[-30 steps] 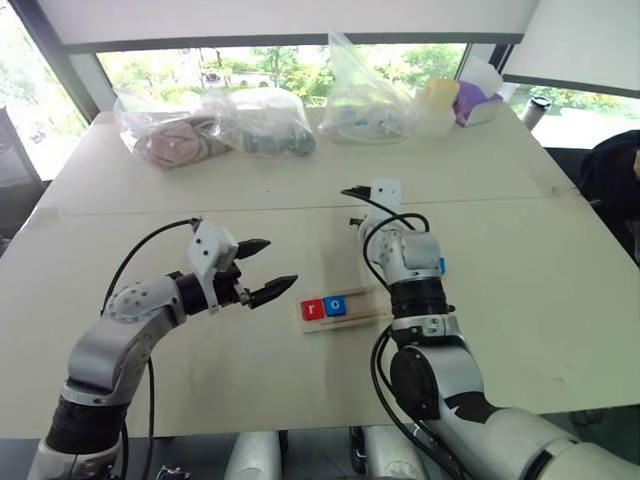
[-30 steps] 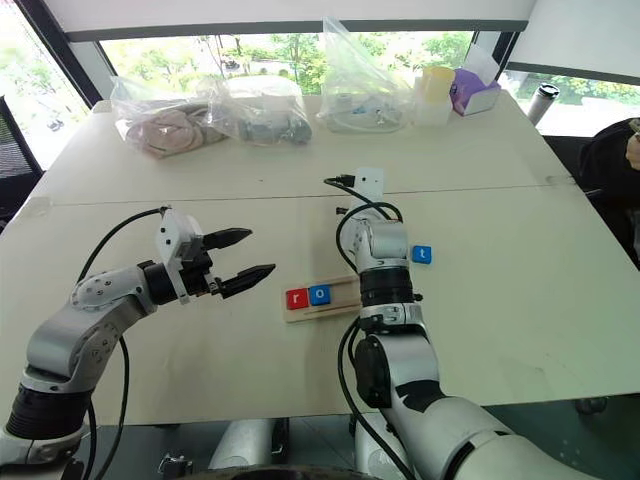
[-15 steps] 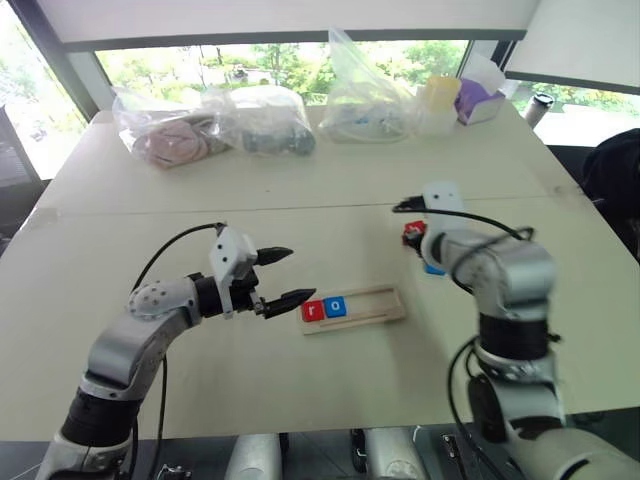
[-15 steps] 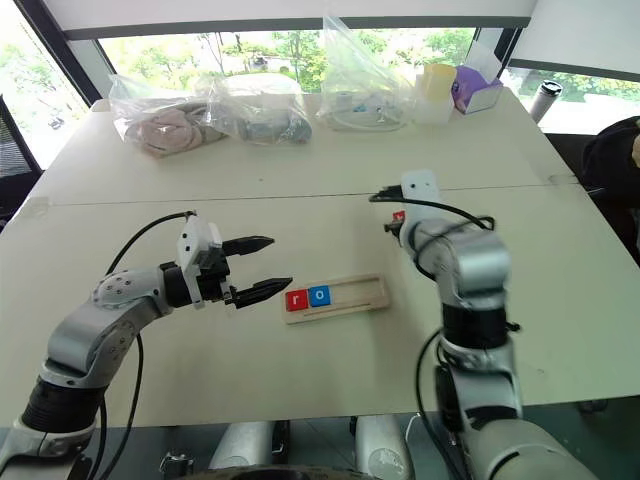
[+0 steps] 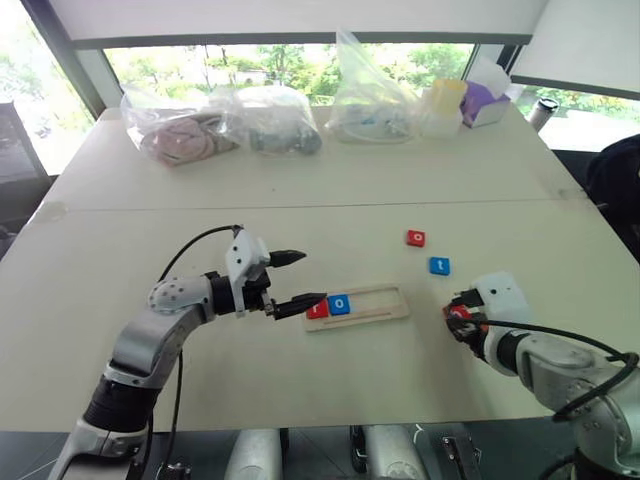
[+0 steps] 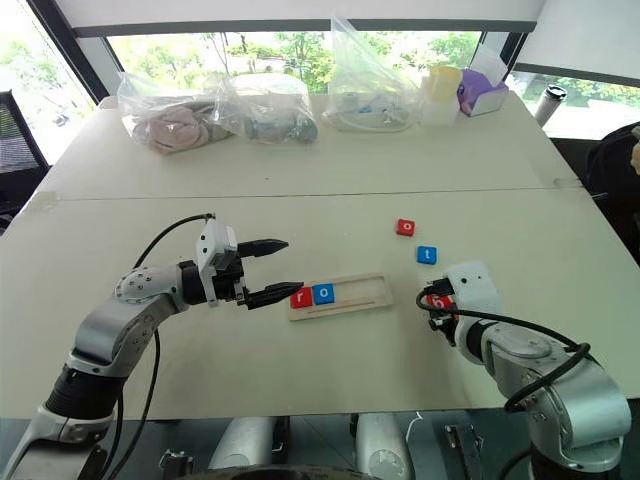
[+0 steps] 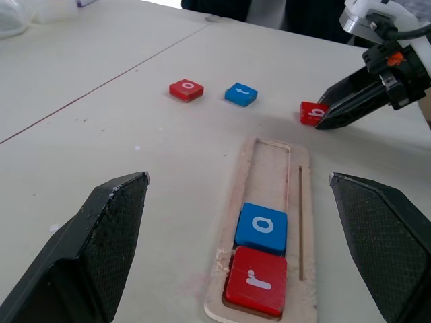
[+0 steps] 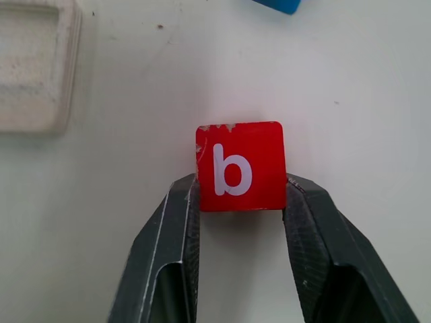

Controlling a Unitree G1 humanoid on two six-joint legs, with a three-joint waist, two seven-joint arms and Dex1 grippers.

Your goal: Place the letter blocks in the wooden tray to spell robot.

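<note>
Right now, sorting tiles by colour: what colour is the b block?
Red b block, clearest in right wrist view.

red r block: partly covered by left gripper fingertip
wooden tray: cut off at frame edge
bag contents: blurred behind plastic, unidentifiable

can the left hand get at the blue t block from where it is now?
Probably not without a detour. The left hand sits open at the near end of the tray, and the t block lies beyond the tray's far end, so the tray with its r and o lies between.
</note>
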